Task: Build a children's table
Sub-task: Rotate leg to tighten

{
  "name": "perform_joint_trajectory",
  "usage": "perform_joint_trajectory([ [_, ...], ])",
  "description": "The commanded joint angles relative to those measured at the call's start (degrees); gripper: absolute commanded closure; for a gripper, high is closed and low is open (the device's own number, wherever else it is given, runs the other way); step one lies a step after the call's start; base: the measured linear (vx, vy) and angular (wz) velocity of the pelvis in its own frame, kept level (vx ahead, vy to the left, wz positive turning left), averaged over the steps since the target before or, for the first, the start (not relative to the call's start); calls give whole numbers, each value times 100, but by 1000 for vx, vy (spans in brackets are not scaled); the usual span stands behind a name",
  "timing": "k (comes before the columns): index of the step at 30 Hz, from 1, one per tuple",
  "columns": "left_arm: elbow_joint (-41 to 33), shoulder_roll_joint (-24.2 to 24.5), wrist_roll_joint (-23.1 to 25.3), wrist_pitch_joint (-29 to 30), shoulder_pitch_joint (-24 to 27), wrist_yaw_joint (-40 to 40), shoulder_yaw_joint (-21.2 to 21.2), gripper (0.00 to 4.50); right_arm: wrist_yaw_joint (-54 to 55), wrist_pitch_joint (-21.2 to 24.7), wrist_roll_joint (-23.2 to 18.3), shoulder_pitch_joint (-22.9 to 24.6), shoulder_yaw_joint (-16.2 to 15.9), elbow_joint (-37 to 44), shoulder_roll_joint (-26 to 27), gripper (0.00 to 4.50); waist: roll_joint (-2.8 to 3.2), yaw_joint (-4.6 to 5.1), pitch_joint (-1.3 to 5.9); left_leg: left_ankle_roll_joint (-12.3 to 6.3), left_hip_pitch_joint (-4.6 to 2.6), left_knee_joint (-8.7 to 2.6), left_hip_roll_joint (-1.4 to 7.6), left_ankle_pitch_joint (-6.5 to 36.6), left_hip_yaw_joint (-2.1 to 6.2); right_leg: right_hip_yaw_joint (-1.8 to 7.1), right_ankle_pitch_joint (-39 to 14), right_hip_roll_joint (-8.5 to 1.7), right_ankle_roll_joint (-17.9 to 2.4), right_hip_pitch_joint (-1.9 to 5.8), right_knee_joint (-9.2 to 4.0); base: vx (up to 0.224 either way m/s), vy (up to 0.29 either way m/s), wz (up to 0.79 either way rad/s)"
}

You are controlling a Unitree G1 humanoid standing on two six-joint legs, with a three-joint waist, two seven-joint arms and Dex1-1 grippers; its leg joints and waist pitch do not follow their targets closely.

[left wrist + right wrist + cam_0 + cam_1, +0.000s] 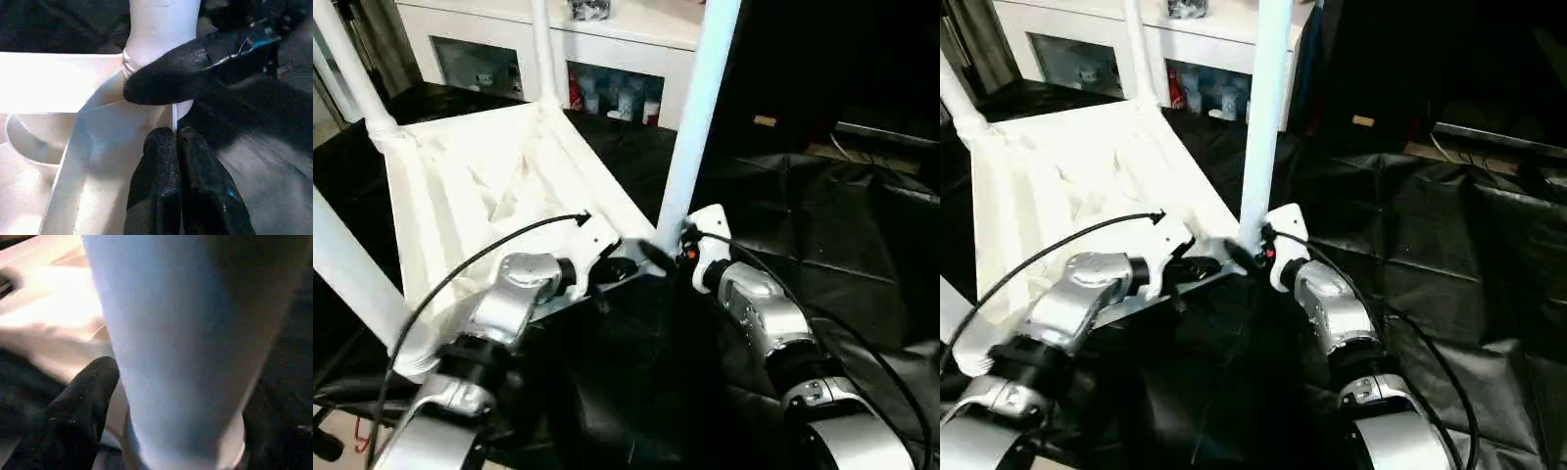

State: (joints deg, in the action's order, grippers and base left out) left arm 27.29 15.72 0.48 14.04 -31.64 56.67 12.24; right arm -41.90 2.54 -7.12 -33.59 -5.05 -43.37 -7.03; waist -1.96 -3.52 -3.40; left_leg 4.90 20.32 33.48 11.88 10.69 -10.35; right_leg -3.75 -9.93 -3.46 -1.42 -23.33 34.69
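The white table top [480, 186] lies upside down, ribbed side up, on black sheeting. Its legs stand up from the corner sockets. The near-right leg [700, 108] rises from the corner closest to my arms. My left gripper [176, 147] is shut on the thin rim of the top right beside that socket. My right gripper [671, 250] holds the base of the same leg [181, 347]. One black finger [88, 396] is beside the tube, and the other finger is hidden behind it. That finger [181, 73] also crosses the leg in the left wrist view.
Three more legs stand at the far-right [543, 49], far-left [347, 69] and near-left [347, 274] corners. A white cabinet [607, 39] with glass doors stands behind the table. Crumpled black sheeting [822, 225] covers the floor to the right.
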Motion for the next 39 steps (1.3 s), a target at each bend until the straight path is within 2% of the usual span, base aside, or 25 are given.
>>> perform_joint_trajectory([
  [1, -385, -8, -290, -276, -19, 492, 122, 450, -733, 17, -52, 161, -271, 183, -99, 81, 122, -22, 400, -277, -44, -364, 160, 931, 33, 290, -827, -446, -1345, 315, -349, 0, 0, 0],
  [2, -420, 53, -326, -296, 5, 630, 130, 450, -955, 24, -93, 211, -281, 272, -171, 81, 76, -24, 403, -283, -39, -367, 166, 962, 33, 285, -719, -431, -1381, 333, -346, 0, 0, 0],
  [4, -480, 262, -446, -385, 59, 1104, 165, 450, -1638, 144, -260, 355, -328, 552, -427, 81, 86, -41, 404, -333, -35, -361, 167, 938, 28, 288, -598, -430, -1421, 342, -326, 0, 0, 0],
  [5, -480, 262, -446, -385, 59, 1104, 165, 450, -1638, 144, -260, 355, -328, 552, -427, 81, 86, -53, 401, -337, -36, -363, 169, 943, 27, 282, -594, -420, -1429, 343, -327, 0, 0, 0],
  [6, -488, 319, -465, -407, 69, 1208, 174, 450, -1794, 161, -280, 388, -356, 605, -499, 81, 90, -71, 397, -313, -40, -360, 175, 974, 21, 277, -681, -429, -1449, 329, -331, 0, 0, 0],
  [7, -489, 362, -487, -404, 72, 1284, 170, 450, -1928, 181, -298, 416, -382, 651, -564, 81, 47, -75, 389, -308, -35, -362, 175, 1013, 17, 275, -776, -428, -1436, 331, -342, 0, 0, 0],
  [10, -403, 535, -563, -443, 58, 1571, 169, 450, -2401, 242, -389, 466, -439, 741, -754, 81, 65, -148, 381, -257, -57, -361, 183, 1103, 14, 286, -1136, -449, -1337, 309, -372, 0, 0, 0],
  [11, -342, 567, -564, -480, 44, 1626, 164, 450, -2513, 252, -395, 474, -449, 759, -796, 81, 34, -170, 380, -255, -55, -365, 181, 1102, 16, 284, -1203, -445, -1304, 313, -367, 0, 0, 0],
  [13, -248, 617, -586, -516, 19, 1739, 147, 450, -2694, 322, -415, 495, -475, 809, -865, 81, 40, -177, 377, -229, -44, -365, 177, 1089, 18, 282, -1277, -449, -1273, 310, -374, 0, 0, 0],
  [14, -212, 653, -593, -522, 7, 1818, 158, 450, -2791, 364, -429, 503, -499, 829, -900, 81, -7, -191, 383, -232, -48, -364, 182, 1048, 16, 279, -1261, -449, -1257, 307, -371, 0, 0, 0],
  [16, -176, 683, -577, -547, 1, 1837, 164, 450, -2890, 386, -431, 502, -533, 827, -916, 98, 23, -206, 385, -236, -46, -362, 184, 1008, 19, 277, -1231, -451, -1263, 300, -360, 0, 0, 0],
  [18, -157, 700, -563, -563, -3, 1834, 163, 450, -2927, 383, -424, 498, -550, 820, -920, 98, 13, -215, 386, -234, -39, -364, 184, 979, 23, 277, -1215, -459, -1263, 304, -353, 0, 0, 0],
  [25, -202, 751, -572, -581, 55, 1906, 143, 450, -2946, 408, -456, 485, -534, 768, -856, 155, 4, -242, 394, -237, -36, -359, 179, 883, 21, 277, -1136, -460, -1257, 305, -338, 0, 0, 0],
  [26, -224, 747, -574, -575, 66, 1893, 130, 450, -2908, 400, -446, 495, -538, 783, -831, 167, 36, -244, 394, -232, -38, -357, 180, 878, 22, 278, -1116, -462, -1263, 301, -334, 0, 0, 0],
  [30, -113, 634, -525, -552, -9, 1579, 49, 450, -2591, 419, -435, 511, -450, 750, -711, 185, 16, -237, 389, -203, -35, -363, 175, 945, 23, 277, -1219, -464, -1238, 307, -353, 0, 0, 0],
  [31, -60, 588, -503, -539, -45, 1439, 19, 450, -2463, 429, -426, 512, -417, 729, -668, 189, 29, -230, 389, -180, -42, -361, 172, 975, 22, 280, -1257, -464, -1227, 297, -364, 0, 0, 0],
  [32, -1, 504, -469, -524, -94, 1208, -29, 450, -2217, 399, -394, 506, -364, 653, -579, 189, 12, -218, 384, -150, -44, -367, 168, 1003, 26, 281, -1336, -465, -1204, 296, -370, 0, 0, 0],
  [33, 30, 447, -436, -501, -124, 1041, -58, 450, -1992, 369, -345, 494, -332, 580, -513, 190, 26, -217, 383, -125, -51, -370, 162, 1051, 34, 280, -1440, -465, -1172, 293, -383, 0, 0, 0],
  [37, 75, 279, -337, -426, -193, 593, -113, 450, -1275, 269, -174, 442, -249, 323, -308, 191, 10, -168, 378, -60, -41, -381, 159, 1072, 44, 284, -1603, -475, -1091, 288, -401, 0, 0, 0],
  [38, 108, 100, -256, -313, -260, 166, -160, 450, -590, 236, -49, 356, -160, 58, -106, 191, 14, -131, 372, -15, -42, -385, 157, 1127, 46, 286, -1726, -474, -1054, 285, -409, 0, 0, 0],
  [39, 110, 23, -232, -287, -277, 27, -165, 450, -340, 230, -21, 319, -116, -39, -23, 191, 5, -100, 364, 20, -24, -394, 137, 1141, 57, 273, -1839, -466, -1015, 299, -426, 0, 0, 0],
])
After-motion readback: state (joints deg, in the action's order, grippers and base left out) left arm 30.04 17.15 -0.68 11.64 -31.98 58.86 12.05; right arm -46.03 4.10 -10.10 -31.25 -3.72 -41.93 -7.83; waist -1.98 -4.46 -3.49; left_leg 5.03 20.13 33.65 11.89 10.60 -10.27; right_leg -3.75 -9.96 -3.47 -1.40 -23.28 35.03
